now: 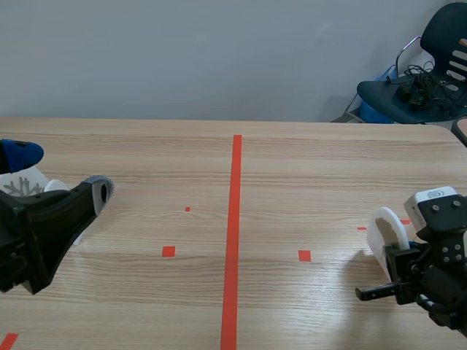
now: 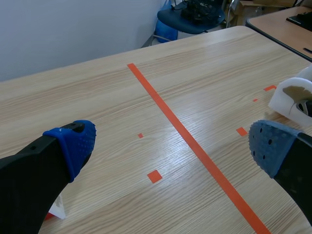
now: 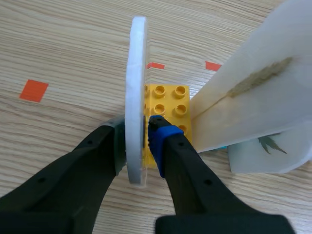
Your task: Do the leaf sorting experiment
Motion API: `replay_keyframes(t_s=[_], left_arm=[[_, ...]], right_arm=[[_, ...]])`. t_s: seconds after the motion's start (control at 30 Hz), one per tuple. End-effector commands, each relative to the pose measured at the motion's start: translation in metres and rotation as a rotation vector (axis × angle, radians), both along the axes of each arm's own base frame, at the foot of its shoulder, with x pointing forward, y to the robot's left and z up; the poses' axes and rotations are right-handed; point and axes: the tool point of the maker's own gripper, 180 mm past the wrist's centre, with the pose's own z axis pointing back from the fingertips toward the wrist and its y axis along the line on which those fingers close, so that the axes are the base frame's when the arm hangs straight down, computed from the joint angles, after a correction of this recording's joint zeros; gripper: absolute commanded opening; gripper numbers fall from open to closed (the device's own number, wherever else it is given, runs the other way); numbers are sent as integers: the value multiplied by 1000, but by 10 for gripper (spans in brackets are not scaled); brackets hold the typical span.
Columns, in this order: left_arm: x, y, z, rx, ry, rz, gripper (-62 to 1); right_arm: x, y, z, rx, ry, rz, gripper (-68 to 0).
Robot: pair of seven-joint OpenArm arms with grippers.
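Well, a white leaf card stands upright on its edge at the right side of the table (image 3: 63, 44), clamped between the fingers of my right gripper (image 3: 138, 136). A yellow brick (image 3: 168, 102) sits against it, and the other leaf cards (image 3: 253, 92) lean just beside. My left gripper (image 2: 173, 145) hangs with fingers spread, holding nothing.
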Motion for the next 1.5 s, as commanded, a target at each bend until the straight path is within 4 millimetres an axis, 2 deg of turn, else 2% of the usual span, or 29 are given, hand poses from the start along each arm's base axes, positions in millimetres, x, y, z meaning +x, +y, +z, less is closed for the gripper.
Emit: replay_keyframes(t_s=[0.0,0.13,0.2,0.3,0.5,0.6,0.7,0.83,1.07,1.47], left_arm=[[1,-1,5,-21,-17,6,14],[1,-1,5,-21,-17,6,14],[1,-1,5,-21,-17,6,14],[1,-1,5,-21,-17,6,14],[2,-1,5,-21,-17,6,14],[1,-1,5,-21,-17,6,14],[1,-1,5,-20,-16,5,14],[1,-1,5,-20,-16,6,14],[1,-1,4,-18,-13,5,14],[-3,-7,-6,0,27,-18,14]], right_arm=[[6,-1,13,-10,-41,7,-499],[7,-1,15,-10,-46,9,-380],[11,2,24,-7,-69,19,-319],[20,9,49,13,-138,30,-252],[32,31,112,81,-229,59,-248],[27,49,138,124,-257,116,-235],[16,63,155,161,-282,165,-147],[-1,72,163,162,-277,215,1],[-25,81,162,155,-257,290,4],[-24,83,165,132,-265,329,4]])
